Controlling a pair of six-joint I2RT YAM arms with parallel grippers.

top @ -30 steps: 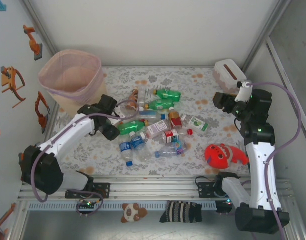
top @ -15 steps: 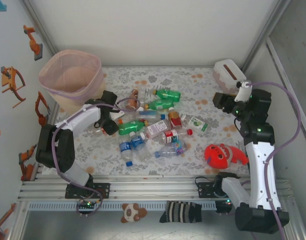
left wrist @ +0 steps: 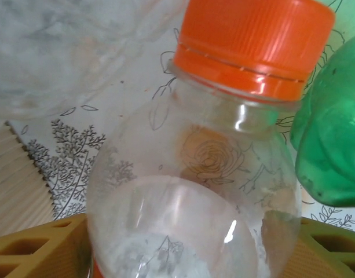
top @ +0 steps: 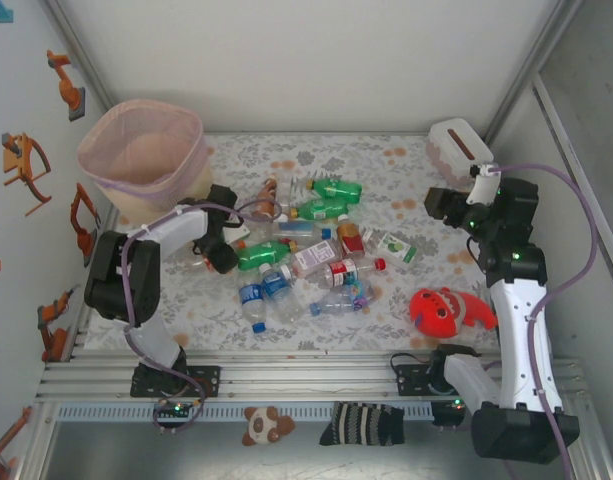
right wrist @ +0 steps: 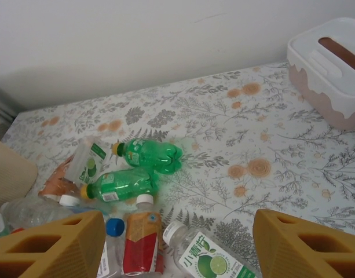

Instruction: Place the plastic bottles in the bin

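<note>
**Left jaws set around a bottle at the pile's left edge**

The left jaws flank a clear orange-capped bottle point(left wrist: 194, 191), with fingers point(left wrist: 38, 249) against either side of its body; whether they are clenched on it I cannot tell. A green bottle point(left wrist: 333, 133) lies just beside its cap. The right jaws stand released with nothing between them, over bare worktop point(top: 406, 160) right of the pile. The plastic bottles point(top: 306, 245) lie clustered mid-worktop. The bin point(top: 136, 190) stands in the far-left corner, near the left arm. Bare room runs along the far edge between bin and tissue box point(top: 458, 150). A red toy point(top: 446, 310) lies by the near-right edge.
</note>
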